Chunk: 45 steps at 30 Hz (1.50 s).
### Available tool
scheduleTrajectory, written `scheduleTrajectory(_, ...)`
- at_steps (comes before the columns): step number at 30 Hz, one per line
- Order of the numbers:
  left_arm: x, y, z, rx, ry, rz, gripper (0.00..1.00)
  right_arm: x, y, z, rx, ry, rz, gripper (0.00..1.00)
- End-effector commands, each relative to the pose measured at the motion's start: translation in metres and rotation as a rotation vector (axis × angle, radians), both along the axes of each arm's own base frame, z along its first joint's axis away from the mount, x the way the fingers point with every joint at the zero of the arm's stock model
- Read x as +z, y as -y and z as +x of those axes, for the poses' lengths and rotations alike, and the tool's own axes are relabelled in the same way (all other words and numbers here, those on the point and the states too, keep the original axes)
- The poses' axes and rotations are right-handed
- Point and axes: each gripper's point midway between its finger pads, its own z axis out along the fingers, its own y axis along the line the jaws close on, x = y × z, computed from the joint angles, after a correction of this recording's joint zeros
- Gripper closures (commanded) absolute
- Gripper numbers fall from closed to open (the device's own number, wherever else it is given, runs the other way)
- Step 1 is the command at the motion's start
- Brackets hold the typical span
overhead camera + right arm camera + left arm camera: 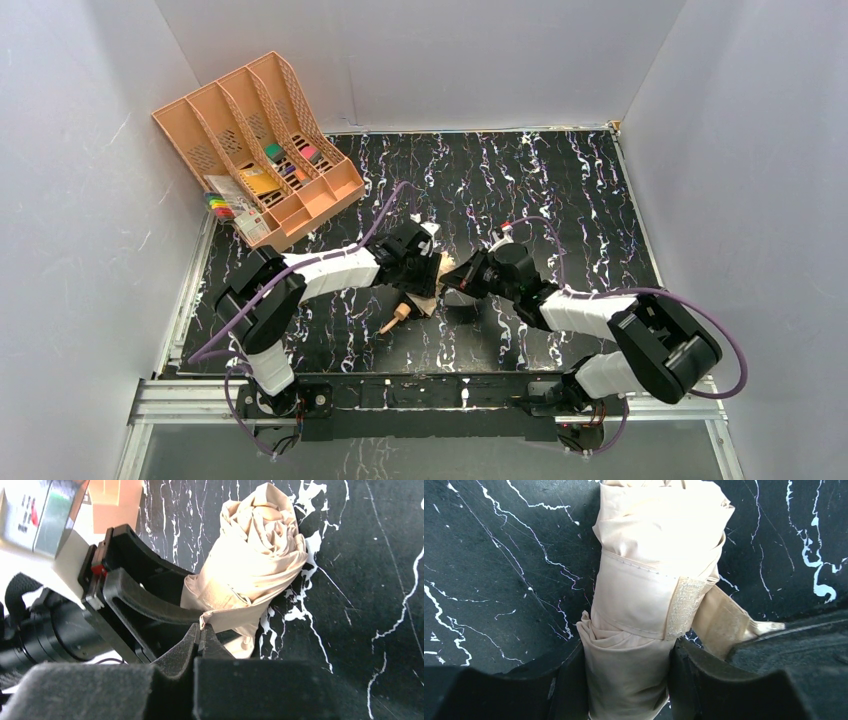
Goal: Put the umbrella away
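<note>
- Left gripper (626, 675) sits nearest us, jaws partly spread and clamped on the umbrella (649, 545). The umbrella lies on the table (484, 590) and runs straight ahead from between the fingers.
- Right gripper (202, 632), jaws pressed together, pinches the loose end of the strap (721, 620), just to the left gripper's right.
- We judge the umbrella light, with a soft, bunched canopy. The fabric gives under the pads and looks smooth enough to slide, over what is likely a stiff shaft inside.
- Best hold, we think, is around the rolled middle, squeezed down to that core. The handle (395, 318), poking out on the near side of the left gripper, looks a firmer second choice.
- We take the strap to be thin and floppy, so it wants a snug pull, not a hard one.
- Ahead and left of the left gripper, well apart, stands the tray (250, 140).
</note>
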Motion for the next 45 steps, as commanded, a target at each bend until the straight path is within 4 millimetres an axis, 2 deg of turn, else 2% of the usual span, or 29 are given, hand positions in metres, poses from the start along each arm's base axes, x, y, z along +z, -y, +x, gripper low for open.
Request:
scheduleTrajectory(1, -0.074, -0.083, -0.047, 0.002, -0.109, 0.385, 1.0, 0.102, -0.034, 0.025, 0.029, 0.197, 0.274, 1.0)
scheduleTrajectory(12, -0.081, -0.06, -0.067, -0.102, -0.088, 0.365, 1.0, 0.083, -0.045, 0.045, 0.024, 0.163, 0.261, 1.0)
scheduleTrajectory(15, -0.081, -0.052, -0.071, -0.146, -0.084, 0.359, 1.0, 0.074, -0.051, 0.047, 0.044, 0.151, 0.259, 1.0)
scheduleTrajectory(20, -0.079, -0.044, -0.075, -0.175, -0.075, 0.328, 1.0, 0.048, -0.048, 0.054, 0.018, 0.117, 0.202, 0.99)
scheduleTrajectory(25, -0.074, -0.034, -0.081, -0.219, -0.073, 0.278, 1.0, 0.024, -0.034, 0.064, -0.025, 0.084, 0.164, 0.78)
scheduleTrajectory(30, -0.065, -0.02, -0.089, -0.275, -0.079, 0.198, 1.0, 0.009, -0.028, 0.065, -0.007, 0.048, 0.174, 0.71)
scheduleTrajectory(39, -0.047, -0.007, -0.094, -0.351, -0.055, 0.108, 1.0, -0.026, 0.012, 0.064, -0.087, -0.025, 0.081, 0.7)
scheduleTrajectory(45, -0.027, 0.0, -0.093, -0.484, 0.011, 0.064, 1.0, -0.026, 0.054, 0.072, -0.168, 0.01, -0.171, 0.66)
